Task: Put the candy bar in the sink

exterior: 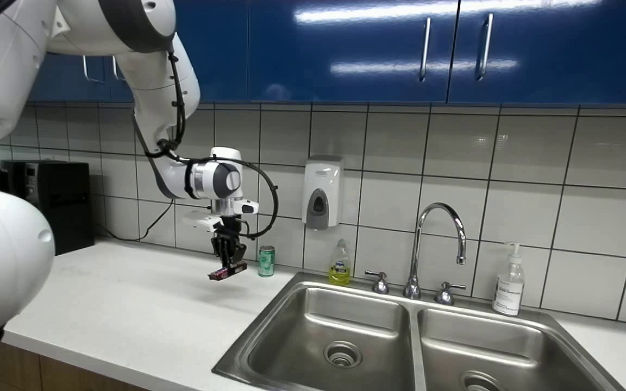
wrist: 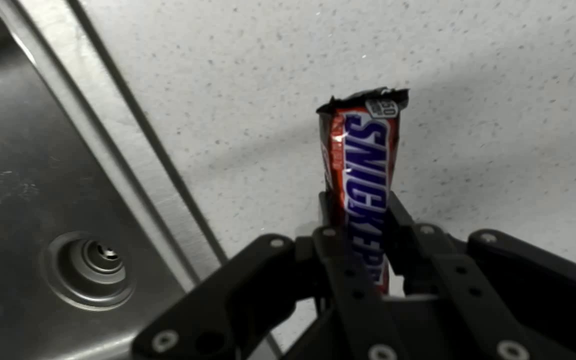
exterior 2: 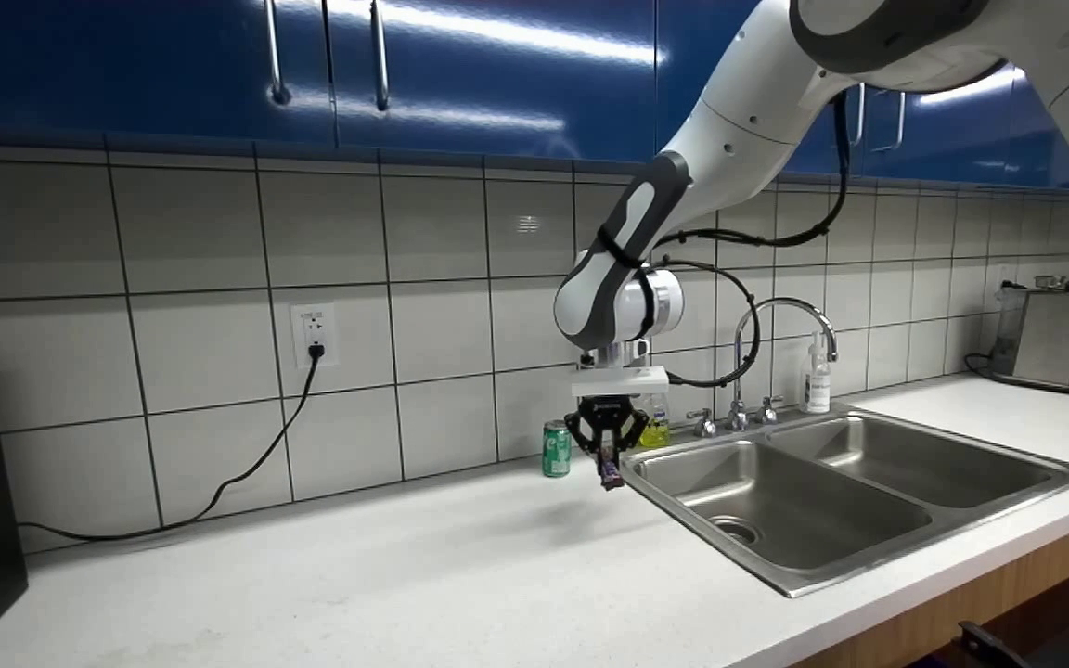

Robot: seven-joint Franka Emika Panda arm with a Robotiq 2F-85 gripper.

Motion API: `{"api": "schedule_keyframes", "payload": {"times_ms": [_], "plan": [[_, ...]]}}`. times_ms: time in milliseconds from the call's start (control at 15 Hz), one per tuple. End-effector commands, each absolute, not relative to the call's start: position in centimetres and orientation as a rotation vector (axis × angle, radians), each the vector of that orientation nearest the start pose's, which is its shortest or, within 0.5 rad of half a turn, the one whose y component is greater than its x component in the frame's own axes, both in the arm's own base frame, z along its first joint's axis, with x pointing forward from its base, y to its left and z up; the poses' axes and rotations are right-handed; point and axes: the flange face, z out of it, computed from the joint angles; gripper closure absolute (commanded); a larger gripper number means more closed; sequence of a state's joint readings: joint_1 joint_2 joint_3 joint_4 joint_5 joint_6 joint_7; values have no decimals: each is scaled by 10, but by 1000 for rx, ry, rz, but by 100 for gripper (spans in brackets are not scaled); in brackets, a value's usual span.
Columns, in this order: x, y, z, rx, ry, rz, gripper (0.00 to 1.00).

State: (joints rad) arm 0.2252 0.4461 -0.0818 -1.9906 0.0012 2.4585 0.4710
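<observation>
Well, I have the candy bar (wrist: 363, 160) above the speckled countertop (wrist: 248, 65), its long axis running up the wrist view, jagged dark end pointing away from my gripper (wrist: 359, 215), whose fingers (wrist: 400, 217) pinch its sides. It's glossy, red and dark brown, with blue lettering. Left of it in the wrist view lies the sink (wrist: 28, 165), smooth stainless steel; the rim (wrist: 125, 135) runs between the candy bar and the nearer drain (wrist: 90, 270). In both exterior views a green can (exterior: 266, 260) stands upright near the gripper; a soap bottle (exterior: 339, 269) and the arched chrome faucet (exterior: 416, 250) line the sink's back edge.
</observation>
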Motion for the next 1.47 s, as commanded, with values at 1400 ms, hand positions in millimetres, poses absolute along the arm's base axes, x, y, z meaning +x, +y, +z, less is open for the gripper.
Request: {"api": "schedule_keyframes", "payload": {"times_ms": [1400], "plan": [[543, -221, 198, -2844, 1174, 11, 94]]}}
